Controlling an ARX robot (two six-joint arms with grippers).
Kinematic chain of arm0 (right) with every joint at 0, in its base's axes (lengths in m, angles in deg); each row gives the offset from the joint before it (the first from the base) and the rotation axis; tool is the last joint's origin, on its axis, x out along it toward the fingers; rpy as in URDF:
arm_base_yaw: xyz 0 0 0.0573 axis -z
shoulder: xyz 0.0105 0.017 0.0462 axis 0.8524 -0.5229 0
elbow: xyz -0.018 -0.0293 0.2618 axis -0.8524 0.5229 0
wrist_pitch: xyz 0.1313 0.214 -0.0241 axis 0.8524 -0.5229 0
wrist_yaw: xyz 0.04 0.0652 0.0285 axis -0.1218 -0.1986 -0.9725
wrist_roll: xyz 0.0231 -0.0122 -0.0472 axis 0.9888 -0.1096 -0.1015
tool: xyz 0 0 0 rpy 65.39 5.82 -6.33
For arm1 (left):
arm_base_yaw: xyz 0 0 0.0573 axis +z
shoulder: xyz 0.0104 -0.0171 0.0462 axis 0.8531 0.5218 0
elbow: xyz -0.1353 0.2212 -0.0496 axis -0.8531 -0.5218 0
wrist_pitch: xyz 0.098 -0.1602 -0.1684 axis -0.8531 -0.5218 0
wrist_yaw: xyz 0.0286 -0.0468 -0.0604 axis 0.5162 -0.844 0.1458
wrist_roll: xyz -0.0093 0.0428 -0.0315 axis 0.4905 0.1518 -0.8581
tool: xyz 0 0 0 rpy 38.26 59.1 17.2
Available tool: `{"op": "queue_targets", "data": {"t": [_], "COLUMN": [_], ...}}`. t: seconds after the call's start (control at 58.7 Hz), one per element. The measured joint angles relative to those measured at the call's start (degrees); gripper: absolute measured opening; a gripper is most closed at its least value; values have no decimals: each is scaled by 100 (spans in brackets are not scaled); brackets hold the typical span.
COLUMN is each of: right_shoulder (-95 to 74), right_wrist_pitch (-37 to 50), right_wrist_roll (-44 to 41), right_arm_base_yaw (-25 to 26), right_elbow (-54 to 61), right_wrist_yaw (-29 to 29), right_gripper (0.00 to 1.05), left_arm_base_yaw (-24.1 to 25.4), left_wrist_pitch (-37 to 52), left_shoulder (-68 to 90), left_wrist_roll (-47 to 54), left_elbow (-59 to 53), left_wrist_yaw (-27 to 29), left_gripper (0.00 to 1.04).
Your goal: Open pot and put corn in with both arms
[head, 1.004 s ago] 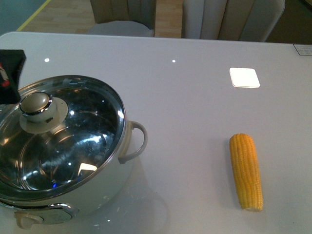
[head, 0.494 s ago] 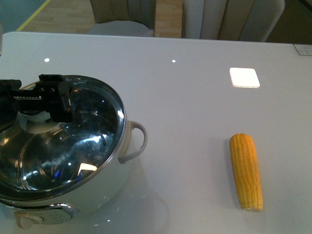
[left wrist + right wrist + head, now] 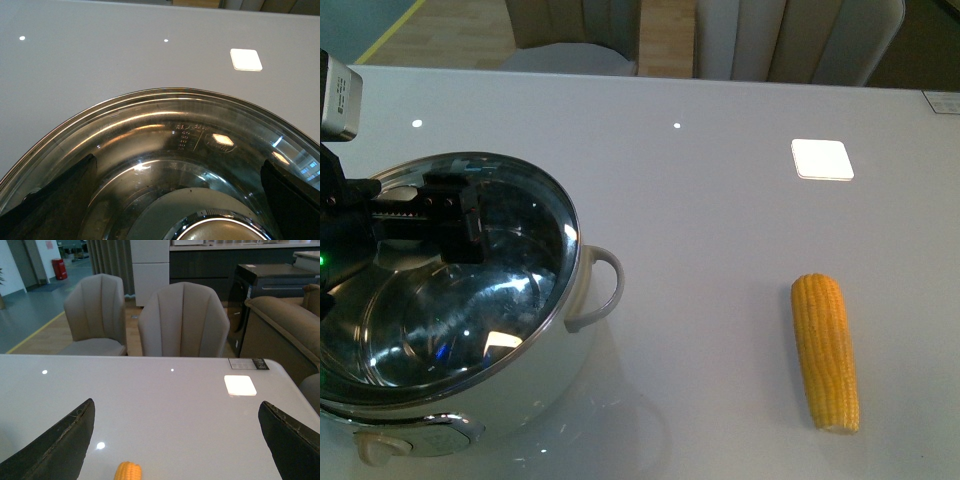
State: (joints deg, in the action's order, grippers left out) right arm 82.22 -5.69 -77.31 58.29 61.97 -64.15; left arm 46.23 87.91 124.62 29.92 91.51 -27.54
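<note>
My left tool (image 3: 425, 215) hangs over the pot (image 3: 575, 340), whose glass lid (image 3: 510, 280) sits shut on the steel rim. The left wrist view shows its fingers (image 3: 55, 200) spread wide on either side of the knob (image 3: 215, 231), released. I cannot tell whether they touch it. The corn (image 3: 825, 350) lies on the white bench (image 3: 720, 180), well apart from the pot on its right side. My right tool (image 3: 176, 405) is released too, fingers wide above the bench, with one end of the corn in its view.
</note>
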Motion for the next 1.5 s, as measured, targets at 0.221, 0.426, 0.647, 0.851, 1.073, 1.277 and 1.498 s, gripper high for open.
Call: {"op": "queue_targets", "data": {"t": [0.221, 0.426, 0.647, 0.851, 1.073, 1.277, 1.498], "right_shoulder": [0, 0, 0, 0, 0, 0, 0], "right_wrist_pitch": [0, 0, 0, 0, 0, 0, 0], "right_wrist_roll": [0, 0, 0, 0, 0, 0, 0], "right_arm_base_yaw": [0, 0, 0, 0, 0, 0, 0], "right_elbow": [0, 0, 0, 0, 0, 0, 0], "right_wrist_yaw": [0, 2, 0, 0, 0, 0, 0], "right_gripper": [96, 96, 96, 96, 96, 96, 96], "left_arm_base_yaw": [-35, -103, -125, -103, 37, 415, 1128], "left_wrist_pitch": [-11, 72, 173, 155, -229, -745, -916], "left_shoulder": [24, 24, 28, -57, -610, -1633, -2031], "left_wrist_roll": [7, 125, 229, 249, 269, 382, 457], "left_elbow": [44, 48, 42, 9, -48, 109, 402], "left_wrist_yaw": [24, 72, 122, 140, 219, 151, -175], "left_gripper": [76, 44, 41, 41, 40, 40, 40]}}
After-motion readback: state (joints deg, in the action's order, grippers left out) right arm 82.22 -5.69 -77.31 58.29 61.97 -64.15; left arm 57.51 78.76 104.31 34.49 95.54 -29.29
